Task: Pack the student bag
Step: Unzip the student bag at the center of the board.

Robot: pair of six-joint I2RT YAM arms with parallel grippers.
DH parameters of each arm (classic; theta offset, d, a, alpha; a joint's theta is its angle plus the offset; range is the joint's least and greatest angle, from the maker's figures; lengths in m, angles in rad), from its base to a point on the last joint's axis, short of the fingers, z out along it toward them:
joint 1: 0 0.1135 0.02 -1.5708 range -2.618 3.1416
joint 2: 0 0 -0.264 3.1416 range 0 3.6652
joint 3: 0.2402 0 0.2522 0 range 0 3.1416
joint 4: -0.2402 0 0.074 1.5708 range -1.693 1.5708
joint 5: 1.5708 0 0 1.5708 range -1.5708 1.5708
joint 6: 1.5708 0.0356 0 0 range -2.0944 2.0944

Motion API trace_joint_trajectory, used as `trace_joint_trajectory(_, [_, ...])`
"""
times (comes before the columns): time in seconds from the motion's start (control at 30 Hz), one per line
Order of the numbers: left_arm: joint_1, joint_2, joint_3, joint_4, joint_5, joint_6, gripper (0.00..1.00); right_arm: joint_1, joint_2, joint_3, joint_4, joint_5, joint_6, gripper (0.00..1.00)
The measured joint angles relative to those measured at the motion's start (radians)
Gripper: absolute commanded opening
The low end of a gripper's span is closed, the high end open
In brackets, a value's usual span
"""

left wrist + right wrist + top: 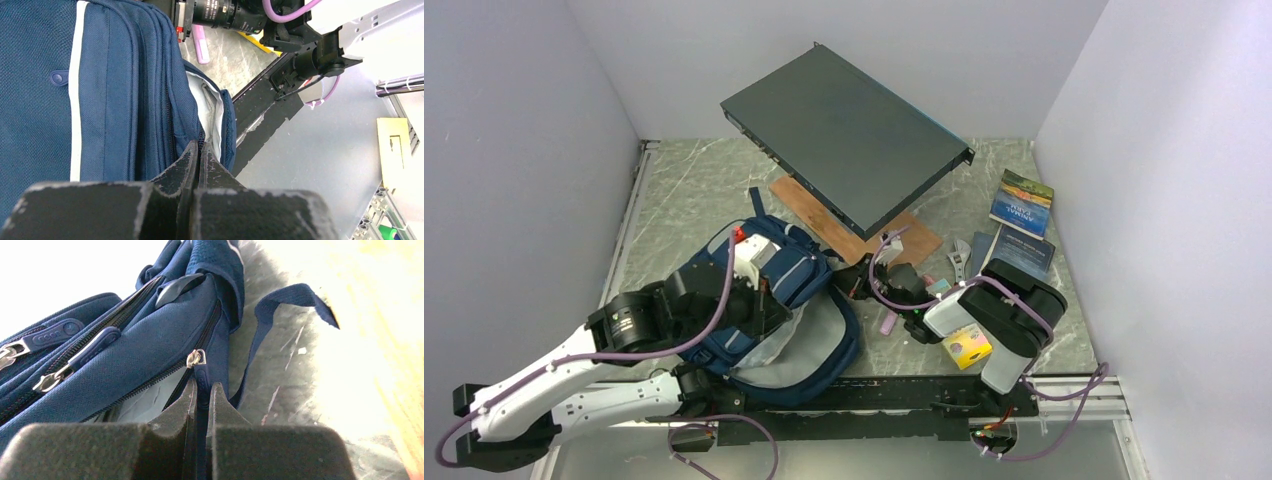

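The left hand [199,148] comes in from 8 o'clock, its fingers pressed together with their tips against a zip seam on the student bag [796,272]. The wrist view is too tight to tell whether any fabric is caught between them.

The bag lies on the surface [679,195] left of centre. Its long axis runs roughly from 12 to 6 o'clock, with the top handle at the far end.

At the bag's 3 o'clock edge, the right hand [202,390] is clamped on the blue zip pull [202,376], and pale lining shows in the gap beside it.

So the zip track runs between the two hands. The right hand is probably the one to travel along the track, while the left steadies the bag against the pull.

Two books [1022,202] wait at 2 o'clock, well apart from the bag.
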Motion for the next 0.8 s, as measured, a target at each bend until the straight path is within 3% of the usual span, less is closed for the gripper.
trace_joint_trajectory(0.1, [0.001,0.042,0.025,0.002,-0.001,0.005,0.0,0.0,0.012,0.011,0.0,0.043,-0.014,0.0])
trace_joint_trajectory(0.33, [0.0,0.114,0.035,0.008,-0.014,0.01,0.0,-0.002,0.036,0.043,-0.027,0.068,-0.05,0.38])
trace_joint_trajectory(0.5, [0.0,0.125,-0.039,0.041,-0.056,0.016,0.0,-0.006,-0.109,0.006,-0.198,0.074,-0.11,0.51])
trace_joint_trajectory(0.7, [0.003,0.158,-0.097,0.035,-0.134,0.056,0.0,-0.006,-0.426,-0.082,-0.417,0.108,-0.21,0.5])
trace_joint_trajectory(0.8, [0.059,0.167,-0.098,0.026,-0.135,0.085,0.0,-0.006,-0.533,-0.082,-0.535,0.121,-0.245,0.5])
